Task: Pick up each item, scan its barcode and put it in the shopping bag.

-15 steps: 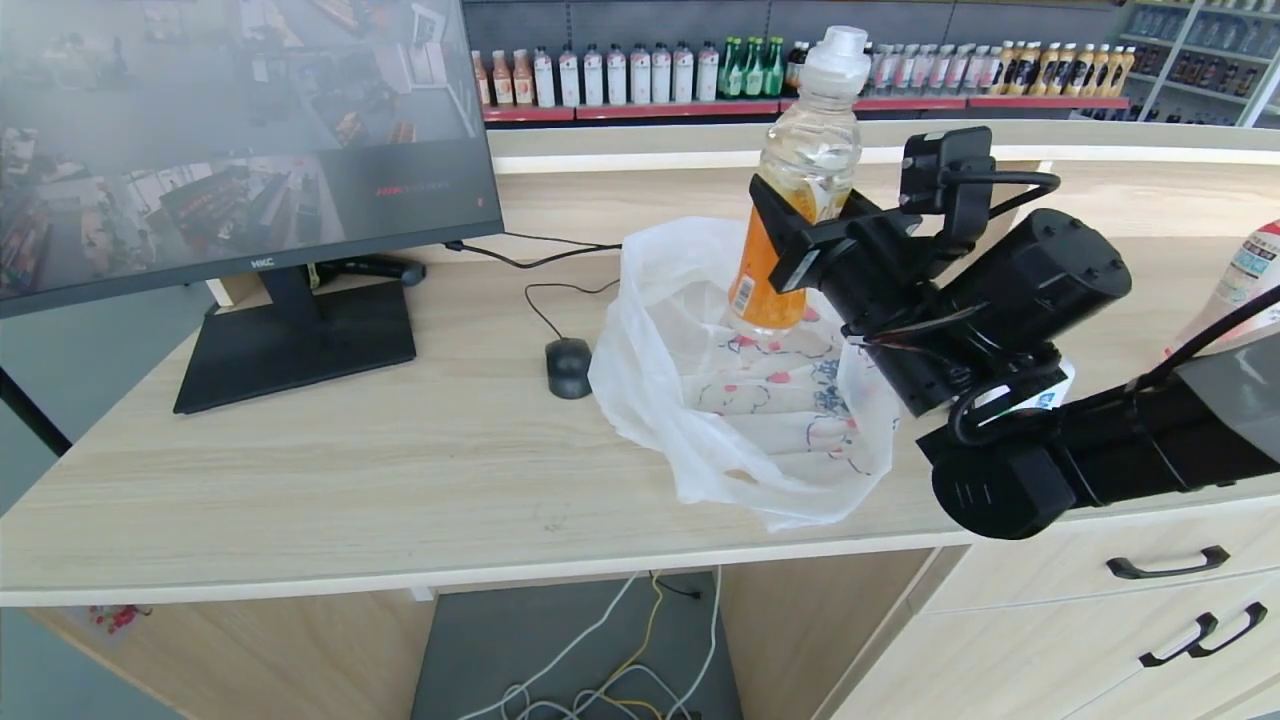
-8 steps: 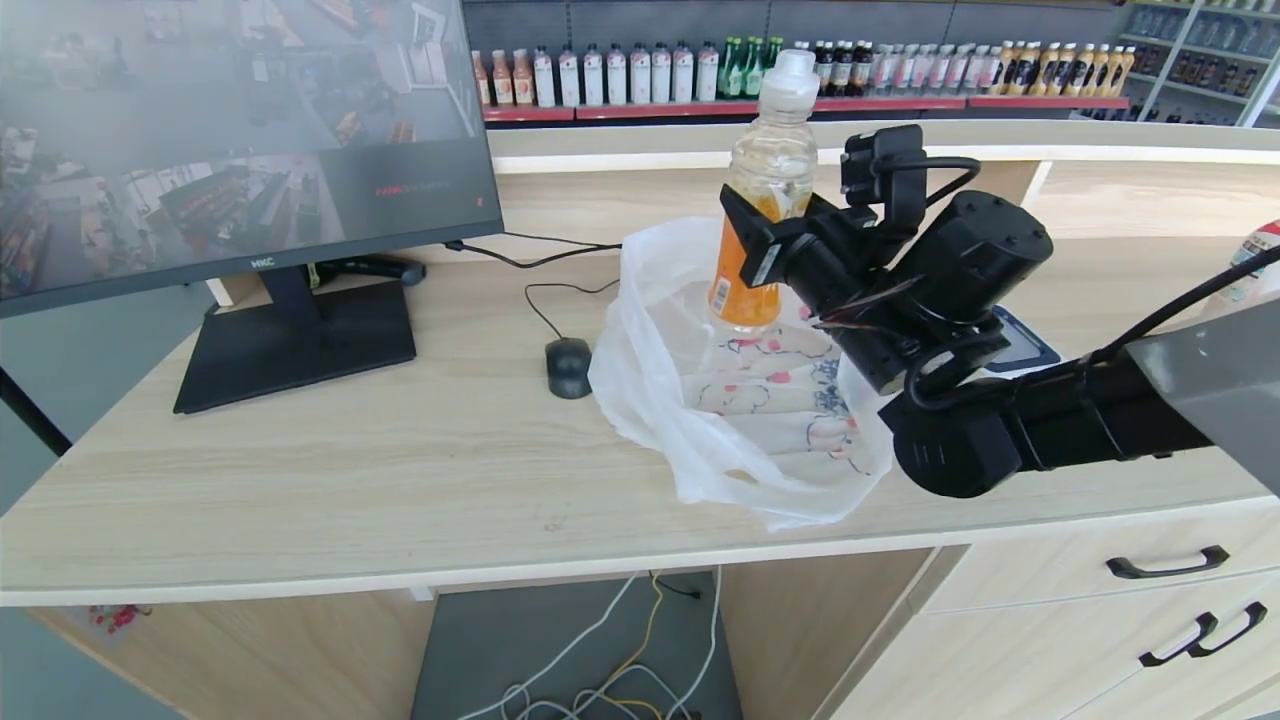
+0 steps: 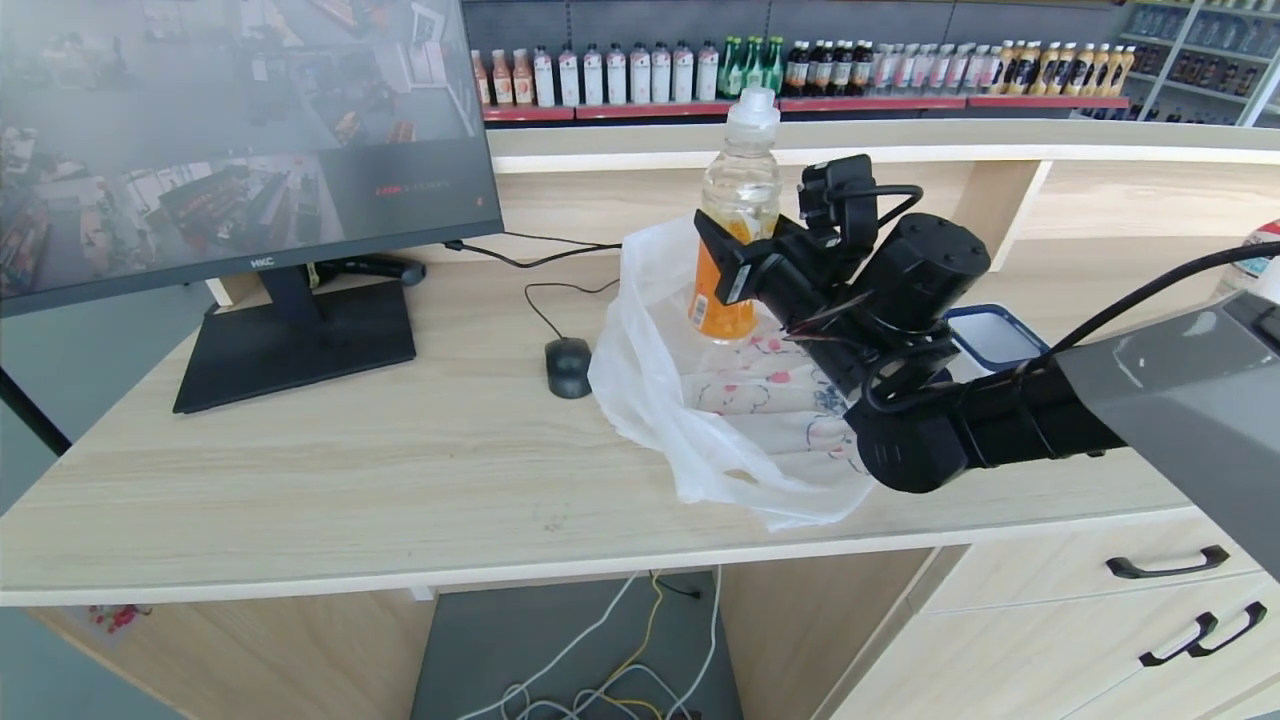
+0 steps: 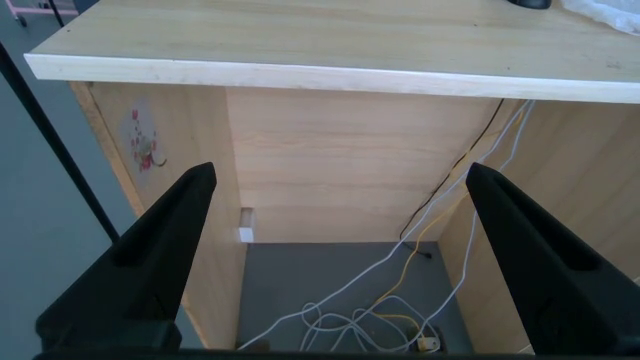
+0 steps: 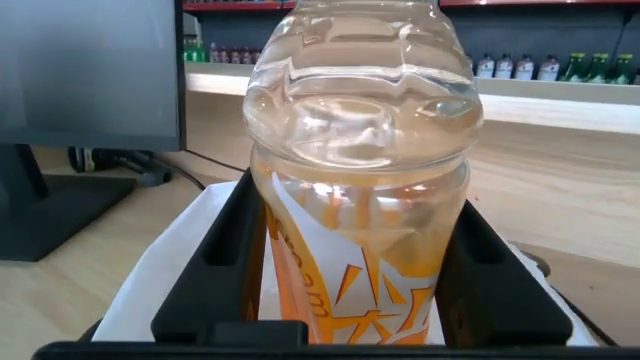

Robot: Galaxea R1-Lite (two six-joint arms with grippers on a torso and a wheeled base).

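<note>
A clear drink bottle with an orange label and a white cap stands upright in my right gripper, which is shut on its labelled middle. The bottle fills the right wrist view between the black fingers. It hangs over the mouth of the white plastic shopping bag, which lies open on the wooden counter. My left gripper is open below the counter's front edge, facing the cable space under the desk.
A monitor on a black stand occupies the counter's left, with a black mouse and its cable beside the bag. A blue-rimmed white tray sits right of the bag. Drawers lie below right. Shelves of bottles line the back.
My right arm has carried the bottle leftward and down, from above the bag's right side to over its opening. The tray behind the arm has come into sight.
</note>
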